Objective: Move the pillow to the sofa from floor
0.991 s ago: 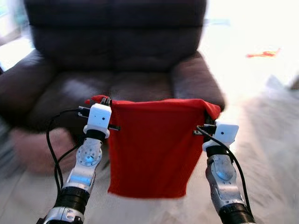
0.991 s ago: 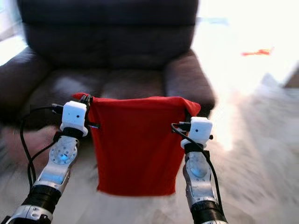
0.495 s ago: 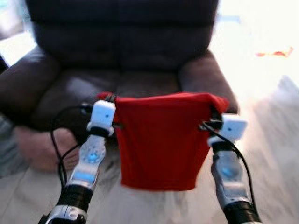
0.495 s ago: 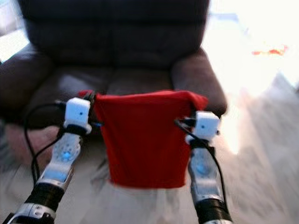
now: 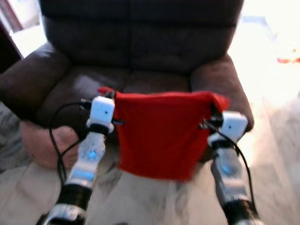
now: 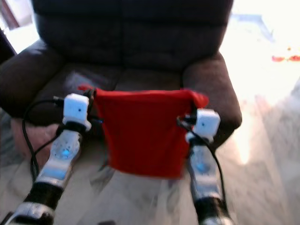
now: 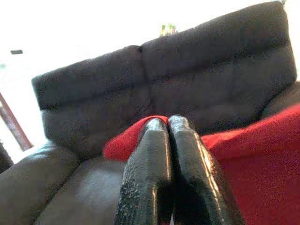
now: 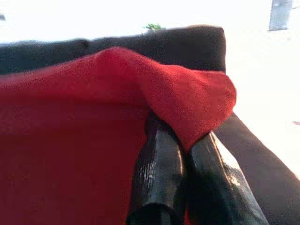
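Pillow [image 5: 161, 136], red, hangs off the floor between both arms, just in front of the sofa [image 5: 140, 51] seat, top edge about level w/ seat front. Left gripper [image 7: 168, 129] pinched tight on its top left corner; right gripper [image 8: 176, 140] clamped on the top right corner, fabric draped over the fingers. Step in hand: carry fwd & set down. To do it well: keep both corners level, lift so the bottom edge clears the seat lip, reach over the cushion, lower till the pillow rests, then release both together. Pink pouf [image 5: 40, 143] sits by the left arm; steer clear.
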`<state>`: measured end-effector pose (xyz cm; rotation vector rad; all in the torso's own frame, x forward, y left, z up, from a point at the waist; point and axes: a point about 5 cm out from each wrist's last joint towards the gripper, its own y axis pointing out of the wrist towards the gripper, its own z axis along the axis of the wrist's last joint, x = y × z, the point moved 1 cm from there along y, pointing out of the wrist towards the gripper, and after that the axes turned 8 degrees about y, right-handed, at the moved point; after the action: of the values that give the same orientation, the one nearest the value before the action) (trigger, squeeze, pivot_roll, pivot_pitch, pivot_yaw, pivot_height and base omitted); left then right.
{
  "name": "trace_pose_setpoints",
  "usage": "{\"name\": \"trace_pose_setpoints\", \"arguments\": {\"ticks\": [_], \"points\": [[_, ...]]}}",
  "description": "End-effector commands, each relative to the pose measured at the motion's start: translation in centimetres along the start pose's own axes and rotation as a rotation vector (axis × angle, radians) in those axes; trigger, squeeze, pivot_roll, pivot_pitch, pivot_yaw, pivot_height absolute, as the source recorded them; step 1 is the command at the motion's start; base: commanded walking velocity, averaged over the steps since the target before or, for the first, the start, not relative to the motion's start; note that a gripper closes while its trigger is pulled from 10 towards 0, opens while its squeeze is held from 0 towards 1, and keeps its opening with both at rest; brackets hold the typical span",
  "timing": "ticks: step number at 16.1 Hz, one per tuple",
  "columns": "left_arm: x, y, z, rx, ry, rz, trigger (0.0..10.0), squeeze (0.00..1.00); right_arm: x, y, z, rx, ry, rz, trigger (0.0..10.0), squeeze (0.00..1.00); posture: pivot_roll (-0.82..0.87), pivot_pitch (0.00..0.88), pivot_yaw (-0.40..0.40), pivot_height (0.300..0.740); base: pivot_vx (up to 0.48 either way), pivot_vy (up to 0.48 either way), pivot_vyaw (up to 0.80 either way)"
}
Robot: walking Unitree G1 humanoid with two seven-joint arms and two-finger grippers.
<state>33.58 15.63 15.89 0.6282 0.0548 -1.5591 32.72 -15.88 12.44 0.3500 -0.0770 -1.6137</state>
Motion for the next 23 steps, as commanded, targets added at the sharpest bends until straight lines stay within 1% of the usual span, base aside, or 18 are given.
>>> {"name": "trace_pose_setpoints", "arguments": {"ticks": [1, 3, 6, 7, 8, 11, 13, 14, 16, 17, 18, 21, 23], "points": [[-1.3, 1.1, 2.0, 0.085, -0.009, 0.065, 10.0, 0.00, 1.9, 0.2, 1.8, 0.087, -0.001, -0.068, 10.0, 0.00, 0.04, 0.047, 0.012, 0.740, 0.274, 0.000, 0.00], [-1.5, 1.4, 2.5, 0.099, -0.014, 0.070, 10.0, 0.00, 1.6, 0.2, 2.0, 0.097, -0.018, -0.054, 10.0, 0.00, 0.05, 0.050, 0.012, 0.740, 0.277, 0.000, 0.00], [-1.8, 2.1, 3.5, 0.127, -0.019, 0.076, 10.0, 0.00, 1.4, 0.5, 2.5, 0.113, -0.007, -0.049, 10.0, 0.00, 0.04, 0.054, 0.012, 0.740, 0.276, 0.000, 0.00], [-2.0, 2.3, 3.9, 0.139, -0.019, 0.079, 10.0, 0.00, 1.3, 0.6, 2.8, 0.119, -0.005, -0.047, 10.0, 0.00, 0.04, 0.056, 0.011, 0.740, 0.274, 0.000, 0.00], [-2.5, 2.8, 4.8, 0.165, -0.020, 0.089, 10.0, 0.00, 1.0, 0.9, 3.2, 0.132, -0.010, -0.033, 10.0, 0.00, 0.05, 0.055, 0.010, 0.740, 0.274, 0.000, 0.00], [-2.9, 3.2, 5.6, 0.184, -0.030, 0.102, 10.0, 0.00, 0.9, 0.9, 3.3, 0.134, -0.008, -0.026, 10.0, 0.00, 0.05, 0.055, 0.009, 0.740, 0.271, 0.000, 0.00], [-3.1, 3.1, 5.2, 0.168, -0.034, 0.108, 10.0, 0.00, 0.8, 0.9, 3.3, 0.132, -0.018, -0.017, 10.0, 0.00, 0.05, 0.054, 0.010, 0.740, 0.257, 0.000, 0.00], [-2.9, 2.8, 4.5, 0.143, -0.032, 0.102, 10.0, 0.00, 0.6, 0.9, 3.3, 0.127, -0.033, -0.010, 10.0, 0.00, 0.05, 0.054, 0.011, 0.740, 0.255, 0.000, 0.00], [-2.0, 1.8, 3.3, 0.093, -0.052, 0.083, 10.0, 0.00, 0.7, 0.7, 3.0, 0.113, -0.052, -0.008, 10.0, 0.00, 0.04, 0.051, 0.011, 0.740, 0.259, 0.000, 0.62], [-1.8, 1.5, 3.0, 0.080, -0.056, 0.079, 10.0, 0.00, 0.7, 0.7, 3.0, 0.111, -0.051, -0.011, 10.0, 0.00, 0.04, 0.052, 0.011, 0.740, 0.259, 0.000, 0.79], [-1.6, 1.3, 2.8, 0.070, -0.060, 0.077, 10.0, 0.00, 0.9, 0.7, 2.9, 0.106, -0.035, -0.022, 10.0, 0.00, 0.04, 0.051, 0.010, 0.740, 0.255, 0.000, 0.00], [-1.6, 1.5, 2.9, 0.070, -0.062, 0.074, 10.0, 0.00, 1.1, 0.7, 2.9, 0.107, -0.036, -0.031, 10.0, 0.00, 0.04, 0.045, 0.013, 0.740, 0.257, 0.000, 0.00], [-1.9, 1.8, 3.3, 0.083, -0.061, 0.083, 10.0, 0.00, 1.2, 0.6, 3.0, 0.107, -0.039, -0.033, 10.0, 0.00, 0.04, 0.042, 0.014, 0.740, 0.253, 0.000, 0.00]]}}
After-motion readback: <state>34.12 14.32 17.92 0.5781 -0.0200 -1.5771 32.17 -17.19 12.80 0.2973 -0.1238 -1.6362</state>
